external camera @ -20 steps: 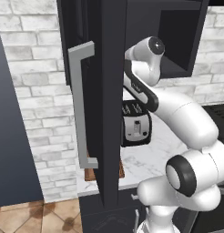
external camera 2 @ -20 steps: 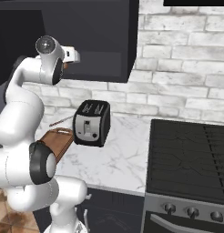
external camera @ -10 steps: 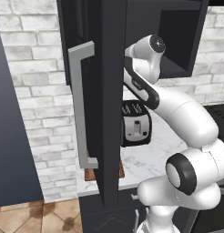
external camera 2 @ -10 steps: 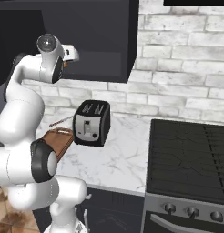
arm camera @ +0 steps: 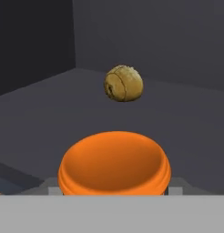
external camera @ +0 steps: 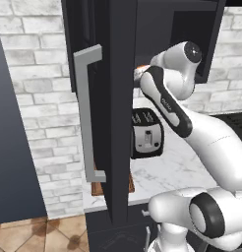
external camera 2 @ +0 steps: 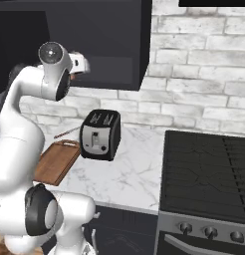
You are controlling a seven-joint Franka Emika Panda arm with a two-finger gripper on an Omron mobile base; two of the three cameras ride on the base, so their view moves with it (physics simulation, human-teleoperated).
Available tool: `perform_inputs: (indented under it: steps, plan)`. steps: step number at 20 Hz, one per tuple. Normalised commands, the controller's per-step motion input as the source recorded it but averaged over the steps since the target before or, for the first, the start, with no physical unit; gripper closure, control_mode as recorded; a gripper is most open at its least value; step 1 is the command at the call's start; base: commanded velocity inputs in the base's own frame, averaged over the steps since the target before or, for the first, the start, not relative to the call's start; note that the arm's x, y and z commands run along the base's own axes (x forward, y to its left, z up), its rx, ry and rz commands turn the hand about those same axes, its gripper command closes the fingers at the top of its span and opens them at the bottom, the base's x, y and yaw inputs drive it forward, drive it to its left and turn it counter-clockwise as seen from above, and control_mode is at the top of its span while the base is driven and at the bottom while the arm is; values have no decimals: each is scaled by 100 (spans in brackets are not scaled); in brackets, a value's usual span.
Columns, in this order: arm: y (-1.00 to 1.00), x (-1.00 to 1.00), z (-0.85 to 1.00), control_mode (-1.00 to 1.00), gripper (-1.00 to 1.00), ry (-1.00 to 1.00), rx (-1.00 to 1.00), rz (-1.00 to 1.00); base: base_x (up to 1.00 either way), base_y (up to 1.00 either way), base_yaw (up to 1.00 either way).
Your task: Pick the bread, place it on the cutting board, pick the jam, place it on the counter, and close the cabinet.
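The jam (arm camera: 114, 161), an orange jar, is held close in the hand view at the front edge of the dark cabinet shelf. My gripper (arm camera: 114, 191) is shut on it, with a grey fingertip (arm camera: 52, 191) showing at each side of the jar. Beyond the jam lies the bread (arm camera: 124, 83), a small round tan bun further back on the same shelf. My hand (external camera: 138, 74) reaches into the open cabinet (external camera 2: 109, 45) behind its swung-out door (external camera: 101, 98). Below, the reddish-brown cutting board (external camera 2: 57, 162) lies on the white marble counter (external camera 2: 129, 174).
A black toaster (external camera 2: 99, 134) stands on the counter just right of the cutting board, under the cabinet. The black stovetop (external camera 2: 209, 169) takes up the right side. The open door with its long grey handle (external camera: 86, 113) stands left of my arm.
My jaws have closed in from wide open onto the sides of the jam. The arm has shifted, and the bread lies where it was.
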Motion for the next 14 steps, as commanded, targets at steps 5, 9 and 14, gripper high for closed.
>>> perform_inputs:
  steps: [5, 9, 14]
  plan:
    - [-42, -86, -15, -100, 100, 0, 2, -8, 0, 0, 0]
    - [-33, -77, -29, -100, 100, 0, 1, -9, 0, 0, 0]
    - [-30, -54, -27, -100, 100, 1, 4, -11, 0, 0, 0]
